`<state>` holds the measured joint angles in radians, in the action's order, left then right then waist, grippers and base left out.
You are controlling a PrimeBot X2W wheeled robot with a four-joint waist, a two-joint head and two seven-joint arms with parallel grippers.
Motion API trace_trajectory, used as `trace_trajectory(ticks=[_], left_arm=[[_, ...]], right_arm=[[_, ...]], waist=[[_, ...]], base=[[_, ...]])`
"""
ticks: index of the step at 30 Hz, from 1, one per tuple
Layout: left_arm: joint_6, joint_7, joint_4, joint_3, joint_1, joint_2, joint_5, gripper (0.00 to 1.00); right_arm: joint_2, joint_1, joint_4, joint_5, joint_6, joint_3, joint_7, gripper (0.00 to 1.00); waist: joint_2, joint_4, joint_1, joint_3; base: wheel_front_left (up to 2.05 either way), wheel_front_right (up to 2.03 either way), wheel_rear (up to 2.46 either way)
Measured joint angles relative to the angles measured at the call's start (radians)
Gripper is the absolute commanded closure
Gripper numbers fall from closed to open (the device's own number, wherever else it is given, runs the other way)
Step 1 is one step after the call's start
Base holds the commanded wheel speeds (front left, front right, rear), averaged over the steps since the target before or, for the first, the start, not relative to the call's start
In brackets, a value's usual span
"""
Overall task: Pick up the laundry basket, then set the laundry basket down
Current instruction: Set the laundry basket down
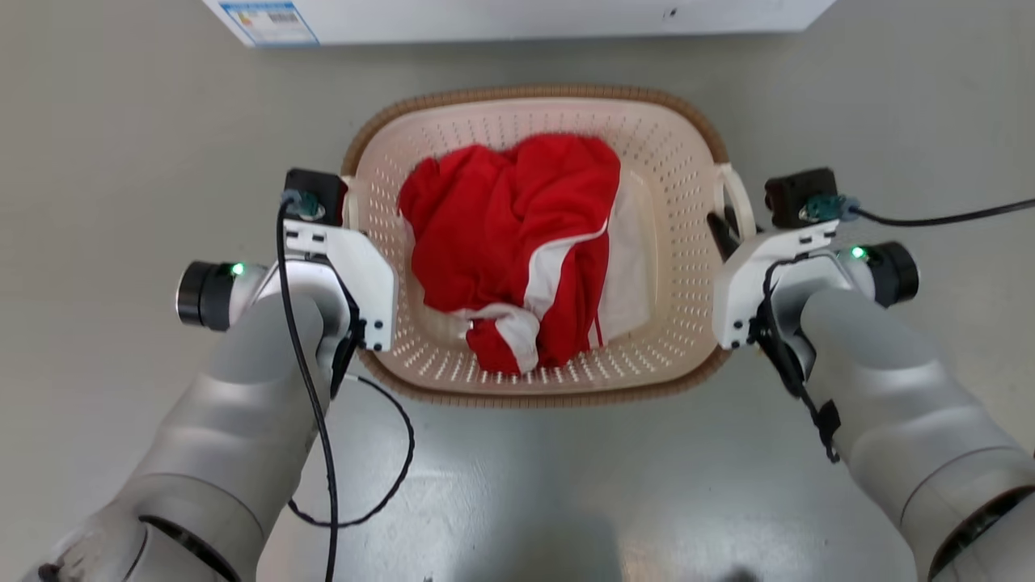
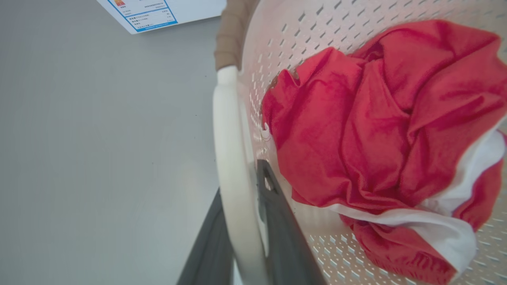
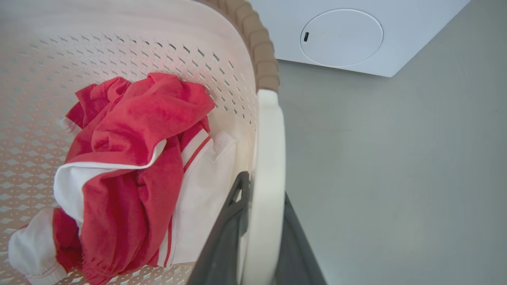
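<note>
The laundry basket [image 1: 683, 242], cream and perforated with a brown rim, lies on the grey floor straight ahead, between my two arms. A red and white garment [image 1: 517, 242] is bunched inside it. My left gripper [image 1: 348, 206] is at the basket's left side; in the left wrist view its dark fingers [image 2: 277, 206] are shut around the white left handle [image 2: 229, 138]. My right gripper [image 1: 728, 230] is shut on the white right handle [image 3: 271, 134], one finger on each side of it. I cannot tell whether the basket's base touches the floor.
A big white washing machine [image 1: 517, 20] stands just beyond the basket, its round panel [image 3: 340, 37] visible past the right handle. Bare grey floor [image 1: 121, 162] lies left and right of the basket. A black cable [image 1: 388, 469] loops down from my left forearm.
</note>
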<state>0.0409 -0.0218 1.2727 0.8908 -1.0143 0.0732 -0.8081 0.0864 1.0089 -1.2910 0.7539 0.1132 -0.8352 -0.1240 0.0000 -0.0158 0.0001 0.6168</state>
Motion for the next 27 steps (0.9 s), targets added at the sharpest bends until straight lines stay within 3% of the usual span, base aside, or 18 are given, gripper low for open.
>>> trace_trajectory(ticks=[13,27], left_arm=[[0.004,-0.041,0.012,-0.012,-0.107,0.001,0.000,1.00],[0.004,-0.050,0.019,-0.009,-0.150,-0.006,-0.001,1.00]], right_arm=[[0.000,0.113,-0.017,-0.091,0.001,0.080,-0.020,1.00],[0.000,0.125,-0.016,-0.229,0.002,0.225,-0.026,1.00]], waist=[[0.0000,0.005,0.0000,0.157],[0.0000,0.000,0.0000,0.227]], base=[[0.00,0.00,0.00],[0.00,0.00,0.00]])
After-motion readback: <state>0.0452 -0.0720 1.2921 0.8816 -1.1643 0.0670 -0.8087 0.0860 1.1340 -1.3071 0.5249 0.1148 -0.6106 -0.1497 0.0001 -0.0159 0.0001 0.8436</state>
